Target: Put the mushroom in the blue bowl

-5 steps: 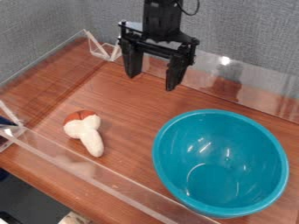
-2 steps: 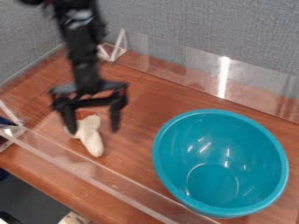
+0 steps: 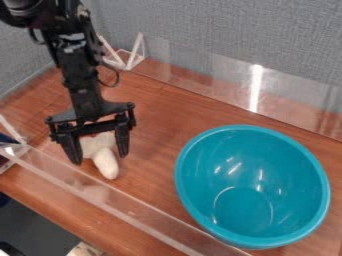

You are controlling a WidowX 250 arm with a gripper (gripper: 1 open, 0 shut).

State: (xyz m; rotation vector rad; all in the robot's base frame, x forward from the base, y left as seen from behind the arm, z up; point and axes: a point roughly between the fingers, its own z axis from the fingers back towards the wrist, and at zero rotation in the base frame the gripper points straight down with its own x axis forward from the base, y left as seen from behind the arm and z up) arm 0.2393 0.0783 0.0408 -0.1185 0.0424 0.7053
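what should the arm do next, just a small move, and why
Probably ease the end effector slightly lower, then close it: its open fingers appear to stand on either side of the mushroom, whose pale stem pokes out toward the near side, and the blue bowl has nothing in it yet.

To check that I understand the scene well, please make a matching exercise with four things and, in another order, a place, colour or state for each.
Things:
1. Hand
2. Mushroom
3. Blue bowl
4. Table

Descriptions:
A. Brown, wood-like surface
B. Open, with its fingers around the pale stem
C. Round and glossy, with nothing inside
D. Lying outside the bowl, partly hidden by the hand

Right pairs: 1-B; 2-D; 3-C; 4-A
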